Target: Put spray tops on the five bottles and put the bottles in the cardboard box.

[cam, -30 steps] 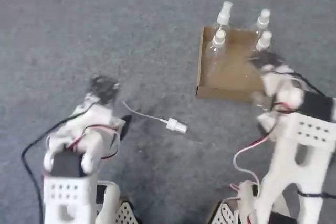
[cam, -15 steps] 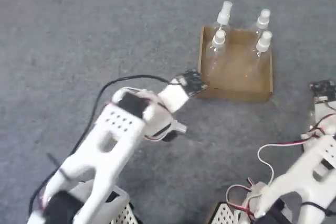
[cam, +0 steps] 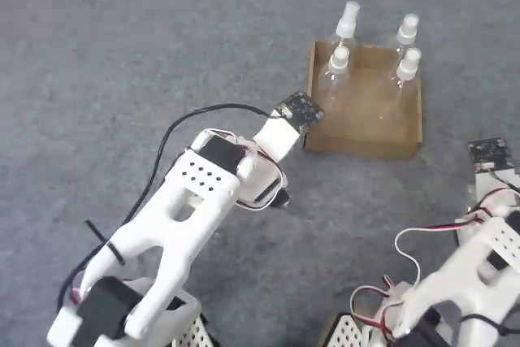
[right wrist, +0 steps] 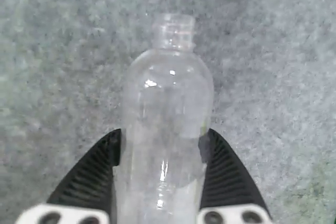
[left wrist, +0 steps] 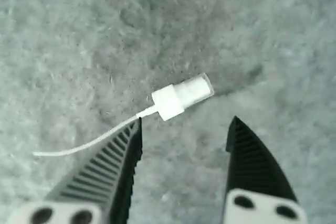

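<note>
Grey carpet [cam: 122,79] is noted as the work surface, with a pale wall strip along the far edge. A cardboard box [cam: 361,145] is seen at far right of centre, and four capped bottles [cam: 335,71] are stood upright in it, two along the back and two just in front of them. The left arm [cam: 203,201] is stretched diagonally toward the box's near left corner. Its left gripper [left wrist: 186,123] is held low over the carpet with the jaws apart and nothing between them. A white spray top [left wrist: 181,96] is found lying on its side on the carpet just ahead of the fingertips, and its thin tube [left wrist: 84,144] is trailed away past one finger. The right arm [cam: 487,241] is placed at the near right, well apart from the box. The right gripper [right wrist: 163,132] is clamped on an open-necked bottle [right wrist: 165,103], which is gripped at both sides of its clear body, with carpet behind it. No top is fitted on its threaded neck.
</note>
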You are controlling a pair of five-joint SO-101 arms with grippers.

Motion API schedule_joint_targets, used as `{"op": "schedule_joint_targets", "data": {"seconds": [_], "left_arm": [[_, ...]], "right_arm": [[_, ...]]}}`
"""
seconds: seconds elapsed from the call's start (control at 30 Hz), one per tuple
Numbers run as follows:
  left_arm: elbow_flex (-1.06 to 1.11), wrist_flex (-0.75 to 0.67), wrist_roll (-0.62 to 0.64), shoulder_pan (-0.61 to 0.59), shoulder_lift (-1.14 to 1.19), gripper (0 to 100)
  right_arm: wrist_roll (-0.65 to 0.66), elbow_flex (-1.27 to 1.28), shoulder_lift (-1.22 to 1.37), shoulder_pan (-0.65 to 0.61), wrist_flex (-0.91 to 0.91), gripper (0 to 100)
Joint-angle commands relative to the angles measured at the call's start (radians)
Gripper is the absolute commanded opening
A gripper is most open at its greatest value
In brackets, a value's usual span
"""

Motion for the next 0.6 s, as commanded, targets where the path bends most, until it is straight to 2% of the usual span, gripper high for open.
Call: {"op": "schedule_joint_targets", "data": {"seconds": [0.0, 0.13, 0.3, 0.57], "left_arm": [[0.015, -0.037, 0.13, 0.008, -0.006, 24], [0.076, -0.109, 0.173, 0.046, -0.006, 24], [0.102, -0.124, 0.196, 0.091, -0.006, 24], [0.099, -0.126, 0.204, 0.038, -0.006, 24]], "right_arm": [[-0.058, -0.005, -0.041, 0.005, -0.008, 0.6], [-0.127, -0.005, -0.051, 0.027, -0.007, 0.6], [-0.133, -0.005, -0.051, 0.021, 0.033, 0.6], [-0.132, -0.005, -0.053, 0.019, 0.033, 0.6]]}}
